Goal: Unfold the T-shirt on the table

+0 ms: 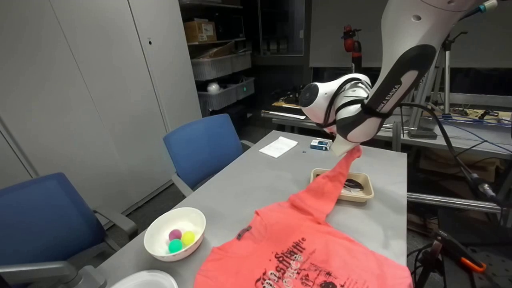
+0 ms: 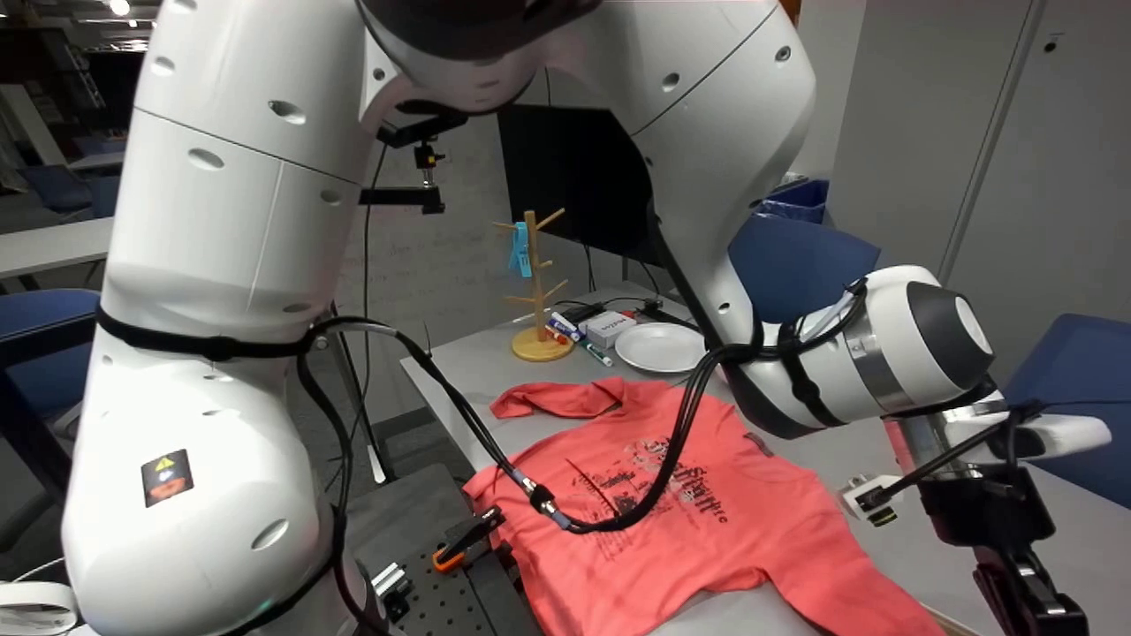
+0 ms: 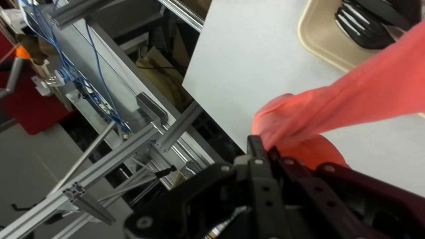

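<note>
The coral-red T-shirt (image 1: 316, 250) lies mostly spread on the grey table (image 1: 236, 184), its dark lettering facing up. In an exterior view the T-shirt (image 2: 610, 477) shows its far sleeve (image 2: 565, 399) bent on the tabletop. The near sleeve is pulled up off the table, stretched over a tan tray. In the wrist view my gripper (image 3: 267, 147) is shut on the bunched end of this sleeve (image 3: 358, 96), with some cloth hanging beside the right finger. In an exterior view the gripper (image 2: 1029, 596) is at the lower right, above table height. The arm hides the fingers in an exterior view.
The tan tray (image 1: 370, 192) with black items stands under the raised sleeve. A white bowl (image 1: 156, 234) holds three coloured balls. A white plate (image 2: 661, 346), a wooden stand (image 2: 534, 291), markers, a paper (image 1: 279, 147) and a small box (image 1: 321, 144) lie around. Blue chairs (image 1: 206, 148) line one side.
</note>
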Tool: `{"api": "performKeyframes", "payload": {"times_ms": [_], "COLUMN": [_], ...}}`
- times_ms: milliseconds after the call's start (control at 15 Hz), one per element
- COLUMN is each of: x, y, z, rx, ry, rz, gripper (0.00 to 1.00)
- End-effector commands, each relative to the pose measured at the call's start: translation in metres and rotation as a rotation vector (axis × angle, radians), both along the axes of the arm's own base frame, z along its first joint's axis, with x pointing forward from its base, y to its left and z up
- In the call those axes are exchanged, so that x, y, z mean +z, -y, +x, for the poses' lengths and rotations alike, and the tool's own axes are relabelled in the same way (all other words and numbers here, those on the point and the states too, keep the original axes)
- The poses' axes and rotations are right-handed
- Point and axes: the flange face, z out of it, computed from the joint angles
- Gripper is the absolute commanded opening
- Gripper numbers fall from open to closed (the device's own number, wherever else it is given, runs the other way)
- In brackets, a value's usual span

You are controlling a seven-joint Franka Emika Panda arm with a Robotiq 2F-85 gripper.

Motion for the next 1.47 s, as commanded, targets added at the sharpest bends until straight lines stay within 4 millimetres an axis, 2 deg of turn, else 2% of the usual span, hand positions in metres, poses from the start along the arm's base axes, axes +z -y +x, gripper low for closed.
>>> {"api": "performKeyframes", "payload": {"times_ms": [0, 67, 133, 400, 533, 733, 800, 1133, 1400], "x": [0.000, -0.001, -0.002, 0.004, 0.015, 0.046, 0.056, 0.119, 0.154], "y": [0.003, 0.002, 0.001, -0.014, -0.023, -0.042, -0.047, -0.077, -0.111], "z": [-0.003, -0.004, -0.005, -0.008, -0.011, -0.017, -0.019, -0.035, -0.052], "rx": [-0.099, -0.113, -0.121, -0.056, 0.003, 0.125, 0.163, 0.306, 0.428], "ry": [0.014, 0.004, 0.000, -0.006, -0.004, 0.003, 0.009, 0.065, 0.160], "rz": [-0.070, -0.070, -0.070, -0.023, -0.029, -0.033, -0.031, 0.030, 0.131], "gripper": [0.01, 0.28, 0.29, 0.58, 0.74, 0.96, 1.00, 1.00, 1.00]}}
